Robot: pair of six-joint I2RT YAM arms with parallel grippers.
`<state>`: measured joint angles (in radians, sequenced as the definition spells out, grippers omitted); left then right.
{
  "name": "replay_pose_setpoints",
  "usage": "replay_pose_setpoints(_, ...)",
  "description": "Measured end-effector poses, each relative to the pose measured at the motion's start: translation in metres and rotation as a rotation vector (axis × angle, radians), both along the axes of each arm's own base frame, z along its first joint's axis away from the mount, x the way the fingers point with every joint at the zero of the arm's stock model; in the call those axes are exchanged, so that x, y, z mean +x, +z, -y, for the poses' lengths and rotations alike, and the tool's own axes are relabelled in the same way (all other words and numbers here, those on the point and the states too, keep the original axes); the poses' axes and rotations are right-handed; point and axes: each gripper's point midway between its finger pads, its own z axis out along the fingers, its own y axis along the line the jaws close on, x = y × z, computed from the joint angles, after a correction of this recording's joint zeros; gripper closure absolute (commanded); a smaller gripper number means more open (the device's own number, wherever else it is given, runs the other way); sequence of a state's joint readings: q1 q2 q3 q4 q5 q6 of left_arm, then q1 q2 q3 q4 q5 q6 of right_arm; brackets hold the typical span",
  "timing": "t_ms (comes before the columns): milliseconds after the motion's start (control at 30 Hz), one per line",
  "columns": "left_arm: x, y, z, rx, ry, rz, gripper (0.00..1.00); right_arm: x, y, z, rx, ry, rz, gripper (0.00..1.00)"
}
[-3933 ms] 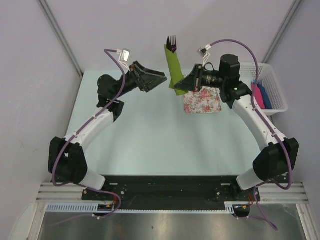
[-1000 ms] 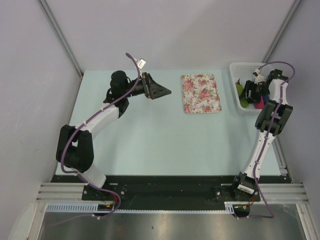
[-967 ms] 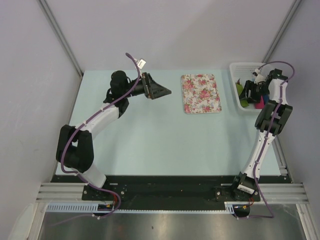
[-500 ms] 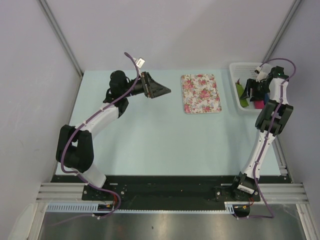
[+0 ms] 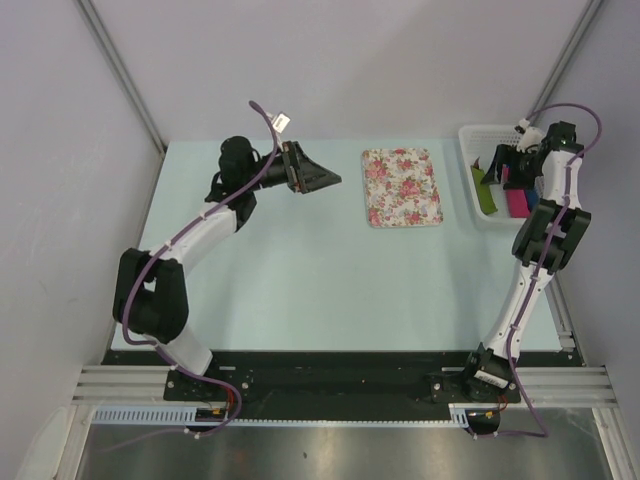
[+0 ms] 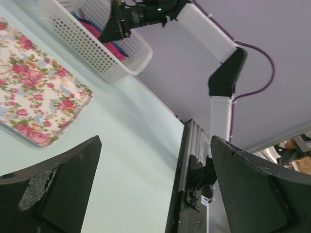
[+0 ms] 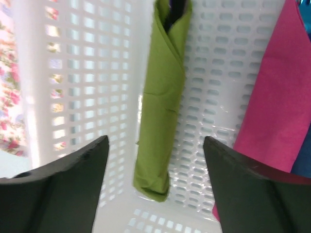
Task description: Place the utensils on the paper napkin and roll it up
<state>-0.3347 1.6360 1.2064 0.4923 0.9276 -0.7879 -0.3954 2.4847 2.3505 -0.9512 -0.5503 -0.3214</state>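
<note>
While left gripper (image 6: 155, 141) and right gripper (image 7: 155, 141) gape, rolled napkin (image 7: 161, 109) in basket (image 7: 73, 97), pink piece (image 7: 277, 97) beside.

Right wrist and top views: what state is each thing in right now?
paper napkin: rolled up, lying in the basket.
utensils: wrapped inside the roll, dark tip showing at one end.
basket: upright, holding the roll and a pink piece.
floral mat: lying flat, nothing on it.
right gripper: open, above the roll, not touching it.
left gripper: open, empty.
</note>
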Motion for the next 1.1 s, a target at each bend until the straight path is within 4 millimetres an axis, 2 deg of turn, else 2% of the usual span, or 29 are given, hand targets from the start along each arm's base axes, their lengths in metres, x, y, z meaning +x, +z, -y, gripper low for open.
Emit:
replay_pose_setpoints(67,0.004,0.001,-0.002,0.02,0.01,-0.001,0.0,0.002,0.012,-0.003,0.007,-0.002,0.024,0.0)
replay_pose_setpoints(167,0.013,0.007,-0.009,0.068,0.037,0.011,0.01,0.005,0.04,-0.008,0.009,-0.006,0.079,0.0)
replay_pose_setpoints(300,0.032,0.024,-0.024,0.147,0.093,0.063,0.0,0.011,0.109,-0.027,-0.004,0.002,0.214,0.0)
replay_pose_setpoints(367,0.042,0.033,-0.038,0.192,0.14,0.082,0.0,0.011,0.148,-0.045,-0.006,0.02,0.289,0.0)
replay_pose_setpoints(433,0.051,0.038,-0.056,0.229,0.191,0.088,0.0,0.008,0.186,-0.072,0.003,0.047,0.358,0.0)
replay_pose_setpoints(467,0.056,0.038,-0.067,0.25,0.217,0.081,0.0,0.004,0.2,-0.085,0.009,0.06,0.381,0.0)
replay_pose_setpoints(533,0.066,0.034,-0.094,0.294,0.286,0.058,0.0,-0.008,0.225,-0.124,0.035,0.1,0.414,0.0)
replay_pose_setpoints(567,0.071,0.031,-0.108,0.318,0.325,0.042,0.0,-0.014,0.233,-0.14,0.046,0.119,0.424,0.0)
replay_pose_setpoints(633,0.079,0.021,-0.139,0.361,0.406,-0.006,0.0,-0.036,0.238,-0.184,0.073,0.177,0.414,0.0)
replay_pose_setpoints(700,0.082,0.011,-0.166,0.4,0.472,-0.055,0.0,-0.057,0.232,-0.218,0.085,0.23,0.396,0.0)
replay_pose_setpoints(733,0.083,0.006,-0.18,0.418,0.508,-0.075,0.0,-0.073,0.222,-0.241,0.091,0.268,0.369,0.0)
replay_pose_setpoints(833,0.074,-0.008,-0.211,0.487,0.593,-0.1,0.0,-0.11,0.192,-0.282,0.103,0.349,0.289,0.0)
replay_pose_setpoints(900,0.055,-0.021,-0.22,0.531,0.623,-0.107,0.0,-0.133,0.169,-0.295,0.106,0.373,0.226,0.0)
replay_pose_setpoints(967,0.028,-0.036,-0.221,0.574,0.628,-0.1,0.0,-0.149,0.152,-0.296,0.102,0.375,0.179,0.0)
replay_pose_setpoints(1033,0.008,-0.045,-0.222,0.606,0.633,-0.097,0.0,-0.162,0.143,-0.295,0.096,0.371,0.153,0.0)
replay_pose_setpoints(1100,-0.004,-0.049,-0.223,0.653,0.653,-0.085,0.0,-0.171,0.142,-0.292,0.088,0.366,0.152,0.0)
